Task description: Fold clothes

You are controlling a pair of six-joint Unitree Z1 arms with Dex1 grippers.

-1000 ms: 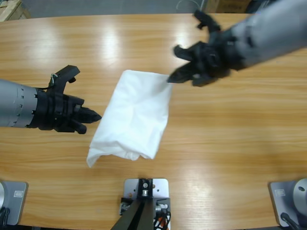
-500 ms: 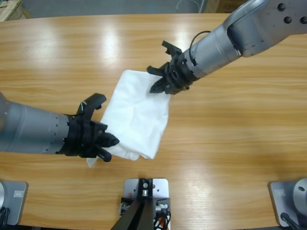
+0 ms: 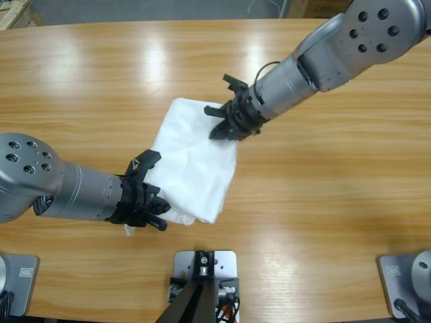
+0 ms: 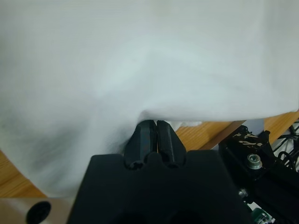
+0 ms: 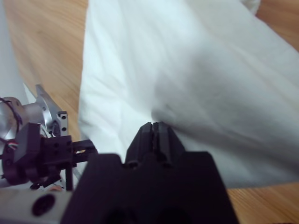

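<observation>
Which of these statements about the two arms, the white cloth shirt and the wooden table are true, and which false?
1. The soft white cloth shirt lies folded on the long wooden table. True.
2. The left gripper is at the shirt's near corner. True.
3. The right gripper hovers far from the shirt. False: it meets the far edge.
4. The left gripper's fingers are spread wide. False: they are pressed together.
5. A second garment lies beside it. False: only one.

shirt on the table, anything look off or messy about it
Nothing damaged or spilled. The white shirt lies as a skewed, rumpled bundle on the wooden table, with uneven edges. The left gripper and right gripper meet it at opposite corners.
</observation>
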